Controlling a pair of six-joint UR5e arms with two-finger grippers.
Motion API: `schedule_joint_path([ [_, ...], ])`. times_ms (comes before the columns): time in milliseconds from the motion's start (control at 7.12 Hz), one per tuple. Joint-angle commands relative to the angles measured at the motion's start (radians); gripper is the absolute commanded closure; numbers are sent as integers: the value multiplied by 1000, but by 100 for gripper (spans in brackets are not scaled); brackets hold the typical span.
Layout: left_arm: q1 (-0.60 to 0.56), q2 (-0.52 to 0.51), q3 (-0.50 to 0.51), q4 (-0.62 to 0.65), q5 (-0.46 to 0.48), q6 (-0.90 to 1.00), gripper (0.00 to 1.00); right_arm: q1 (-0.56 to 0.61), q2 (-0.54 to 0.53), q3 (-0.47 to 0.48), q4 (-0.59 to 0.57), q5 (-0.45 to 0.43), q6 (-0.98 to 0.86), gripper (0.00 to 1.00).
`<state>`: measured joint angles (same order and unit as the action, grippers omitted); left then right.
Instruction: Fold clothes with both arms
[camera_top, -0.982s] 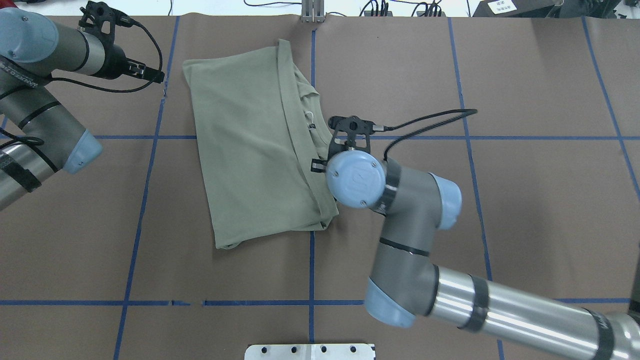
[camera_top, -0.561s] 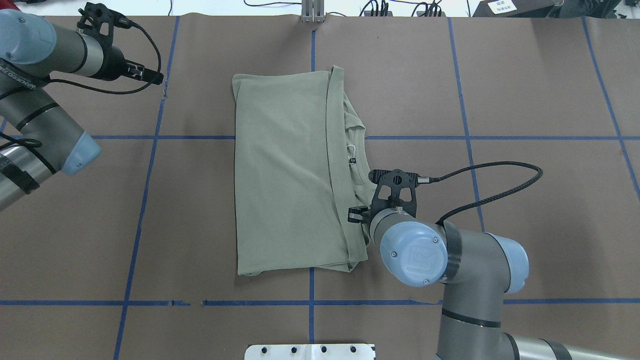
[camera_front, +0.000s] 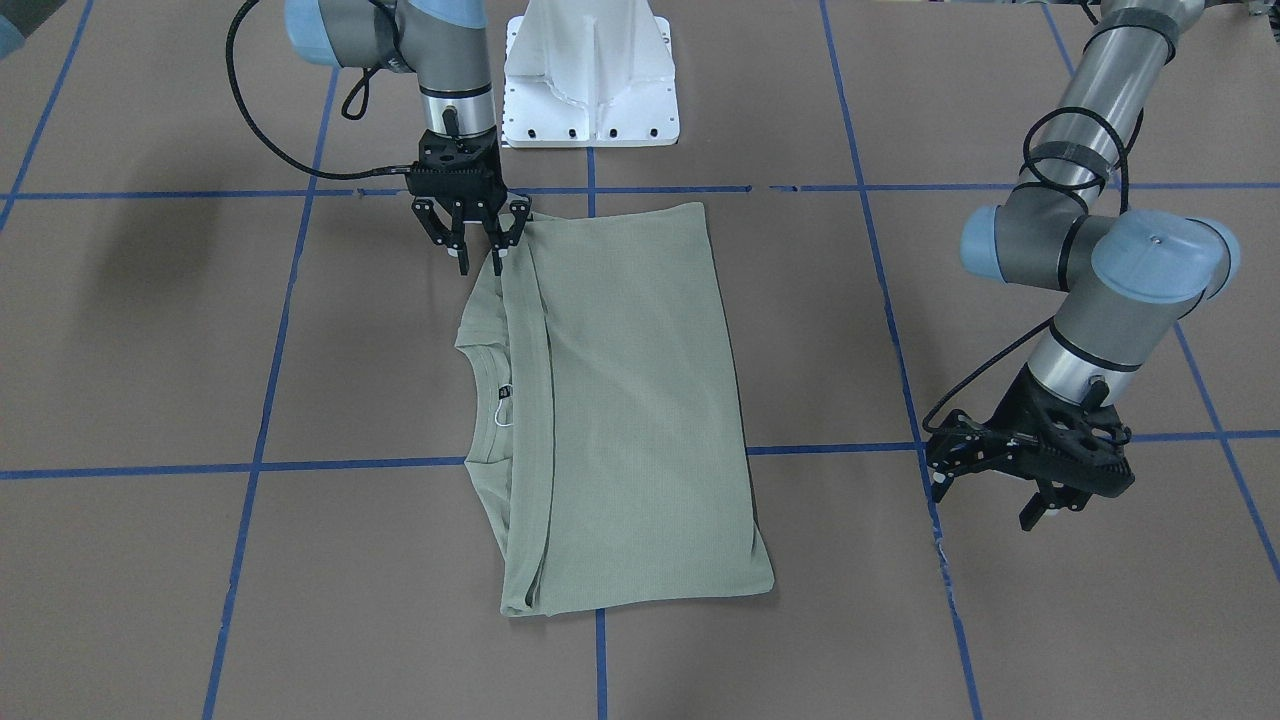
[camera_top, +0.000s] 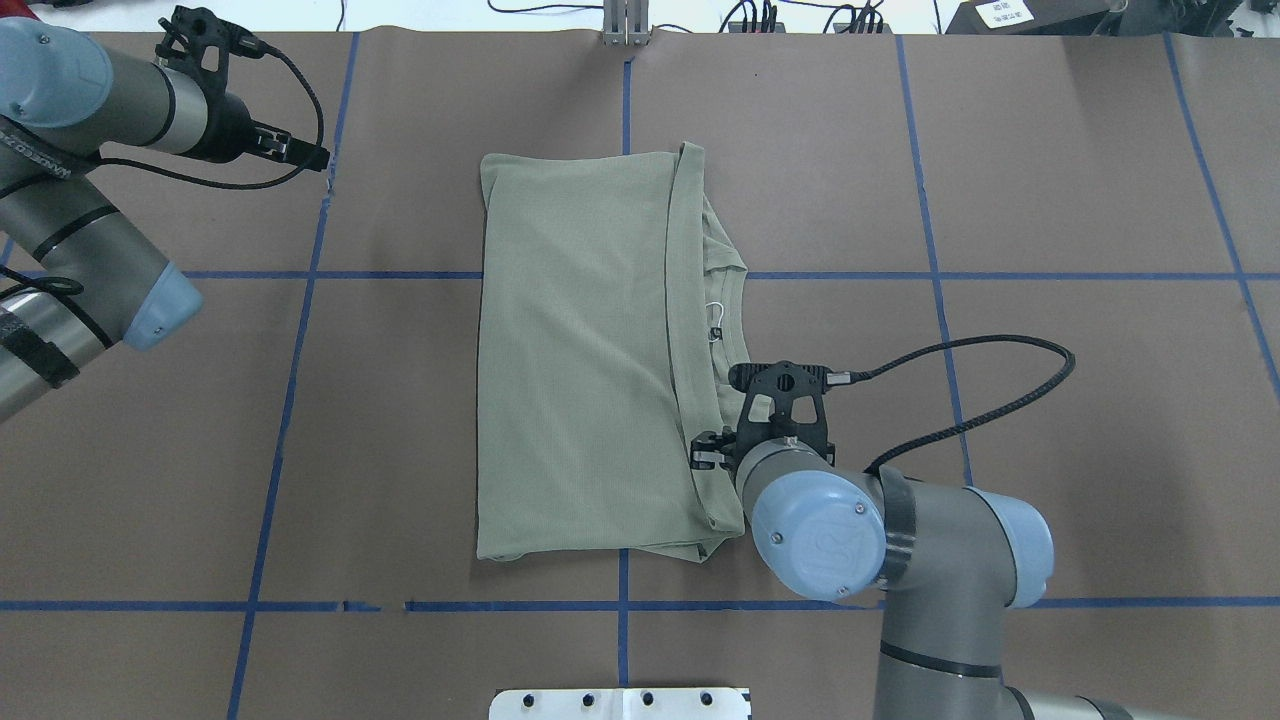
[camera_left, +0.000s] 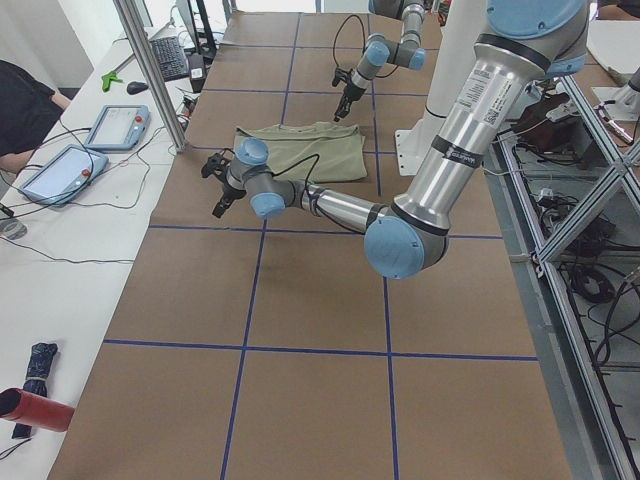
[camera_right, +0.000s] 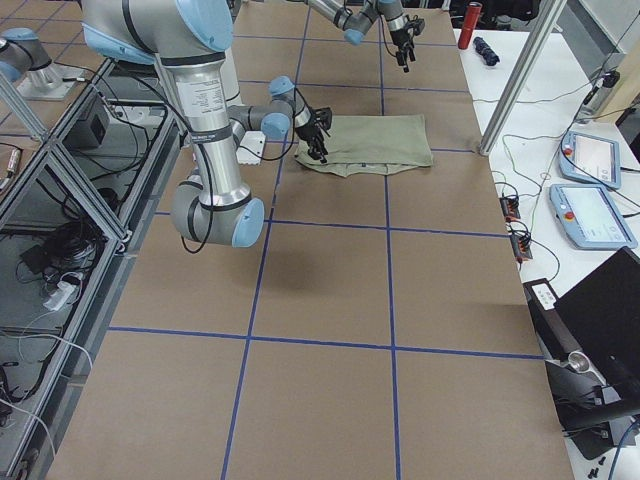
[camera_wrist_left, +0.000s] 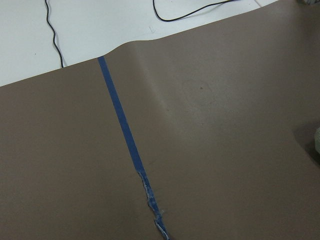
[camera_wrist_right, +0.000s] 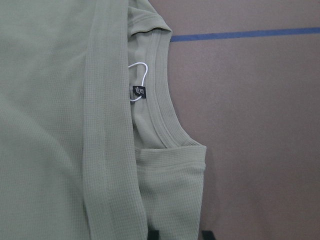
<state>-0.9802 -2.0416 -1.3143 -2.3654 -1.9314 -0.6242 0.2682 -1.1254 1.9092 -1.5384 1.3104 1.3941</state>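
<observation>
**Right gripper at the folded shirt's near corner, left gripper well clear**

Nearest the robot, the white pedestal (camera_front: 590, 80) stands at the table's edge. Just beyond it the right arm (camera_top: 940, 560) bends inward and points the right gripper (camera_front: 480, 262) at a slant down at the near right-hand corner of the shirt (camera_top: 570, 350). Its fingers stand part-way apart, astride the folded shoulder edge. The cloth lies flat between the tips, neither bunched nor lifted.

The sage-green shirt lies folded into a long rectangle in the middle of the brown table cover (camera_top: 1050, 400), across the central line of the blue tape grid (camera_top: 150, 605). One folded layer covers most of it. The crew neck shows along the robot's right side, with the black neck label (camera_wrist_right: 138, 92) and its white loop.

At the far left, the left arm (camera_top: 90, 230) holds the left gripper (camera_front: 985, 497) above bare cover. Its fingers are spread wide and empty, well apart from the shirt.
</observation>
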Motion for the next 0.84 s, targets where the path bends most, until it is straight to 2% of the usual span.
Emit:
schedule_joint_path([
  [0,0,0,0,0,-8,0,0,55,142,-62,-121,84,-96,0],
  [140,0,0,0,0,-8,0,0,57,156,-76,-127,137,-171,0],
  [281,0,0,0,0,-8,0,0,57,157,-90,-143,177,-238,6],
  [421,0,0,0,0,-8,0,0,58,201,-152,-167,179,-269,12],
  [561,0,0,0,0,-8,-2,0,78,275,-256,-169,179,-267,14],
  [702,0,0,0,0,-8,0,0,91,298,-318,-163,179,-264,15],
])
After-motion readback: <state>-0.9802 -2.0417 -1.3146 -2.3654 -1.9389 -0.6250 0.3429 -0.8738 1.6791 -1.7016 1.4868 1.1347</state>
